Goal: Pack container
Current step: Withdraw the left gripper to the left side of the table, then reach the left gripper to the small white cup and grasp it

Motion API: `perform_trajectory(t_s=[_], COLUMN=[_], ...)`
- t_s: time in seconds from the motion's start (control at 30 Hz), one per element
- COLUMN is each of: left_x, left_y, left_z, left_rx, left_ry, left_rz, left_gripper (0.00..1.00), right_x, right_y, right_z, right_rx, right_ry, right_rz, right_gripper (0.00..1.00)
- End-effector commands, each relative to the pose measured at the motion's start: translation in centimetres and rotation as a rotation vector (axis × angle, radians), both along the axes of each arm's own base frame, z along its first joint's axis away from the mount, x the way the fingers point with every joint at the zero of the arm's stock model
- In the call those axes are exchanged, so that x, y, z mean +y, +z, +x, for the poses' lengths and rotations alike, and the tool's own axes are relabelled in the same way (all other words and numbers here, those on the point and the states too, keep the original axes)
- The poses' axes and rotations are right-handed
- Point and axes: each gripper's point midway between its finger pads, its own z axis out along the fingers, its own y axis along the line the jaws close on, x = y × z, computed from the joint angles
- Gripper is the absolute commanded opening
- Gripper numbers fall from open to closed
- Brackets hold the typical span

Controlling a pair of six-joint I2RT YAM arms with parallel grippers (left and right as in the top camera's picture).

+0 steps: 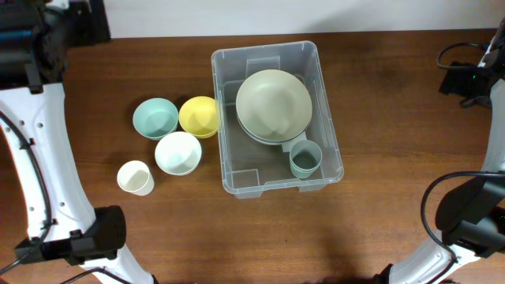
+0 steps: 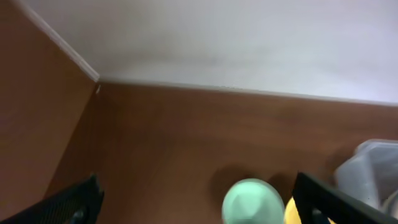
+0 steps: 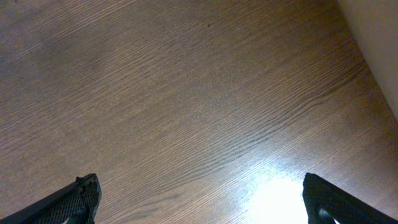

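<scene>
The fingers of the left gripper (image 2: 196, 186) are spread wide and hold nothing. The right gripper (image 3: 200, 183) is the same, above the bare table (image 3: 186, 93). The container (image 1: 222, 134) stands on the table between both arms. Inside it are stacked pale bowls (image 1: 274, 104) and a grey-green cup (image 1: 305, 158). Just left of it sit a yellow bowl (image 1: 199, 116), a teal bowl (image 1: 155, 118), a white bowl (image 1: 177, 152) and a white cup (image 1: 136, 177).

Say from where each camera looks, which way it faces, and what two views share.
Overhead: above the table, facing down on the container; left arm and right arm show.
Left wrist: on the left arm, facing low across the table past the teal bowl to the wall; open left pincer shows.
Right wrist: on the right arm, facing down on the table; open right pincer shows.
Shared: overhead and left wrist both show the teal bowl and container.
</scene>
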Motion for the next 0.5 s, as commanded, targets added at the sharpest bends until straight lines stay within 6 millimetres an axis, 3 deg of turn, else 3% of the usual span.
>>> perform_trajectory(t_s=[0.0, 0.23, 0.37, 0.47], left_x=[2.0, 2.2, 2.0, 1.5], left_y=[-1.9, -6.1, -8.5, -11.3], left_z=[-1.6, -2.0, -3.7, -6.1], left_rx=[0.077, 0.178, 0.224, 0.260], left_ry=[0.117, 0.139, 0.185, 0.249], left_rz=[0.001, -0.037, -0.084, -0.151], left_gripper=[1.00, 1.00, 1.00, 1.00], right_x=[-0.4, -0.4, -0.4, -0.4], right_y=[0.0, 0.0, 0.0, 0.0], right_z=[-0.1, -0.1, -0.1, -0.1], right_rx=[0.002, 0.002, 0.002, 0.002], right_ry=[-0.018, -0.018, -0.018, -0.018], right_rz=[-0.010, -0.010, -0.010, -0.010], right_gripper=[0.99, 0.99, 0.99, 0.99])
